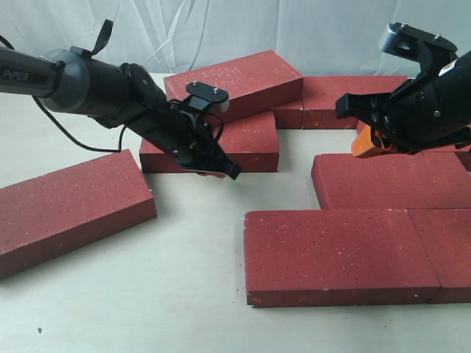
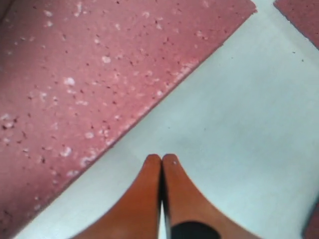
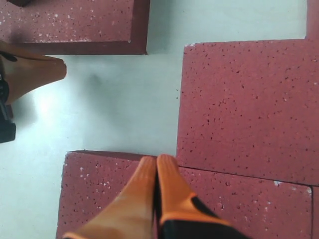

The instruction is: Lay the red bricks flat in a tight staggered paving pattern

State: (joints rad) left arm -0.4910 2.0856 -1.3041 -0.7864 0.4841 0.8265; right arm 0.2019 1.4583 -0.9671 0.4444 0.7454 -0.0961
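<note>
Several dark-red bricks lie on the pale table (image 1: 191, 294). One brick (image 1: 70, 209) lies alone at the left. A middle brick (image 1: 250, 143) carries a tilted brick (image 1: 235, 79) on its back edge. Two bricks (image 1: 338, 254) (image 1: 450, 250) sit end to end at the front right, with another brick (image 1: 390, 180) behind them. My left gripper (image 1: 223, 170) (image 2: 162, 158) is shut and empty, low over bare table by the middle brick's (image 2: 75, 74) front edge. My right gripper (image 1: 366, 145) (image 3: 157, 159) is shut and empty over the far left corner of the right brick (image 3: 109, 189).
More bricks (image 1: 353, 99) lie flat at the back against the white curtain (image 1: 221, 29). Bare table (image 3: 114, 104) separates the middle brick (image 3: 75, 22) from the front brick (image 3: 249, 104). A left finger (image 3: 32, 74) shows in the right wrist view.
</note>
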